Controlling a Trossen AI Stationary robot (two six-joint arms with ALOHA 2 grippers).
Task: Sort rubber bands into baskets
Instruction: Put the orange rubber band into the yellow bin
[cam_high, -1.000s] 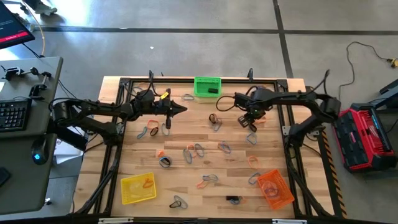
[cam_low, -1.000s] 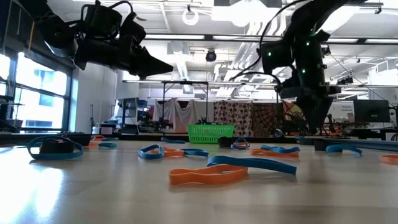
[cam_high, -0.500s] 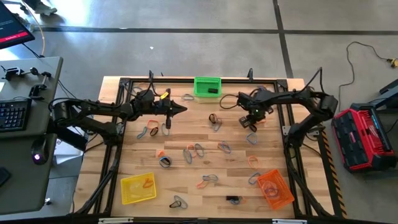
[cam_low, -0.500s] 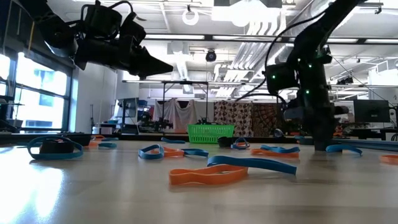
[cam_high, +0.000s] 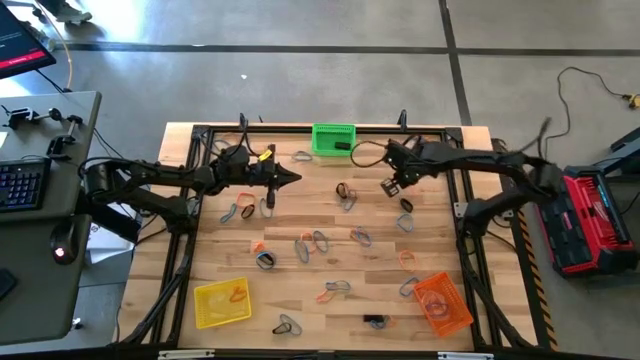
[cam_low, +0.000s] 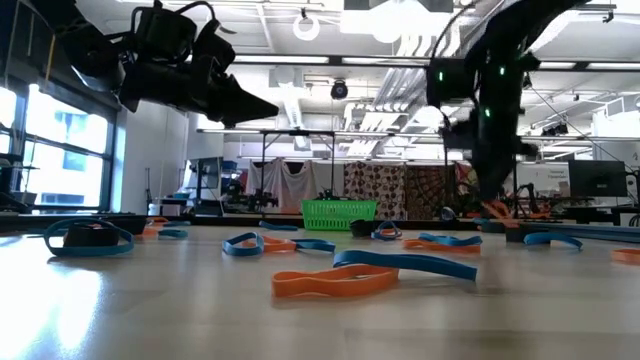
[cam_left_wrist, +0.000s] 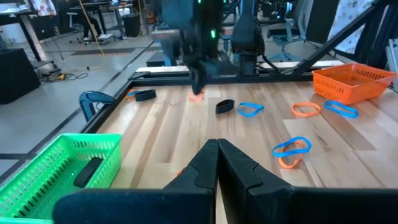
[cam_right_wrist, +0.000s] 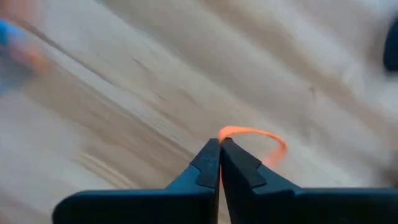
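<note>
Orange, blue and black rubber bands (cam_high: 320, 240) lie scattered over the wooden table. A green basket (cam_high: 333, 139) stands at the far edge, a yellow basket (cam_high: 222, 302) near left and an orange basket (cam_high: 442, 304) near right. My right gripper (cam_high: 392, 186) hangs over the table's far right part, pointing steeply down, shut on an orange band (cam_right_wrist: 252, 134). My left gripper (cam_high: 295, 176) hovers shut and nearly level over the far left part, holding nothing. My right gripper pinches one end of the orange band's loop (cam_right_wrist: 225, 133) between its two fingertips, coming from above and pointing steeply down. The rest of the loop (cam_low: 497, 212) sticks out beyond the fingertips, slack, a little above the table.
A black band (cam_high: 405, 205) lies just near of my right gripper. Another black band (cam_left_wrist: 87, 172) lies in the green basket, and the yellow basket holds an orange one (cam_high: 236, 292). A dark metal frame (cam_high: 460, 190) runs round the table's edges.
My right gripper dipped to the table, shut on the orange band and rose again, shifting slightly toward the far left. The band has come up off the wood with it.
</note>
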